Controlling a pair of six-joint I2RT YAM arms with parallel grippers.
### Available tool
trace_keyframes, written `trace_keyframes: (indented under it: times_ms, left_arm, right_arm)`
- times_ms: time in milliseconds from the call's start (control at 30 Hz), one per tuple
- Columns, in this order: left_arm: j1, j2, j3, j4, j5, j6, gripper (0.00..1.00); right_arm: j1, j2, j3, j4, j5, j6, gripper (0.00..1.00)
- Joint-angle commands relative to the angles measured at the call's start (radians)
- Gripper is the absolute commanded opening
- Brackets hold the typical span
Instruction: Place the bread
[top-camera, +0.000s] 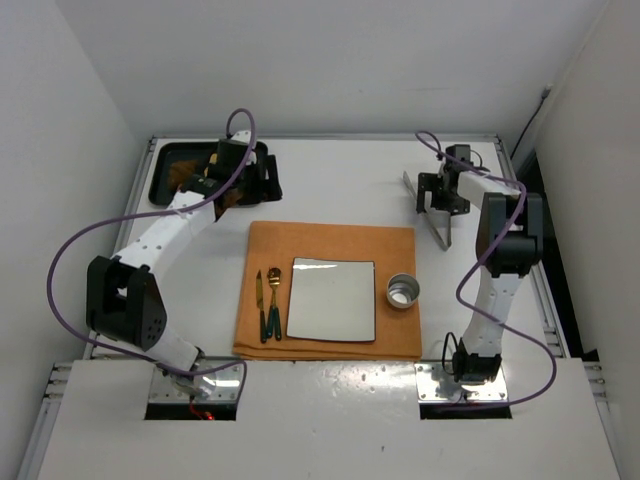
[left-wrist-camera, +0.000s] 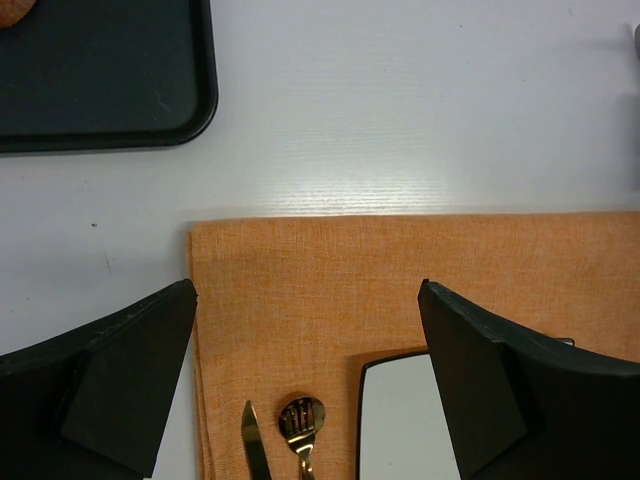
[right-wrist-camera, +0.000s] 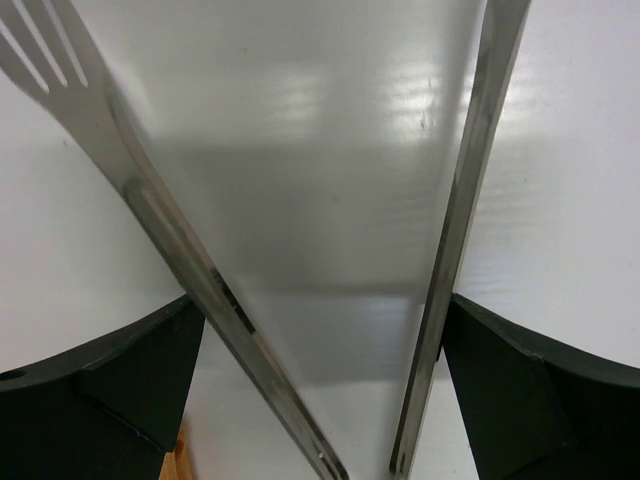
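Bright, even overhead light fills all views. Soft glare streaks the white table (top-camera: 340, 170) and the mirrored square plate (top-camera: 332, 299). The tongs (right-wrist-camera: 300, 250) cast a broad grey shadow; near gripper fingers (left-wrist-camera: 110, 385) look slightly soft.

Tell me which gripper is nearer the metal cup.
Right. The right gripper sits just beyond the metal cup, astride the tongs; the left gripper is far across, by the black tray.

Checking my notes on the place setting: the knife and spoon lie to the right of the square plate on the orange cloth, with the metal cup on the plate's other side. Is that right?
Not quite. The knife and spoon lie to the left of the plate, not the right, as the top view shows. They are on the cloth, and the cup is on the plate's other side, to its right.
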Motion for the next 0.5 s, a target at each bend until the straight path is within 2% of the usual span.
trace_keyframes:
  times_ms: [0, 367, 467]
  left_arm:
    - [-0.006, -0.006, 0.045, 0.003, 0.017, 0.009, 1.0]
    - [-0.006, -0.006, 0.045, 0.003, 0.017, 0.009, 1.0]
    - [-0.006, -0.006, 0.045, 0.003, 0.017, 0.009, 1.0]
  right_arm:
    - [0.0, 0.045, 0.073, 0.013, -0.024, -0.022, 1.0]
    - [0.009, 0.022, 0.001, 0.046, 0.026, 0.018, 1.0]
    - [0.02, 0.013, -0.024, 0.055, 0.074, 0.037, 0.92]
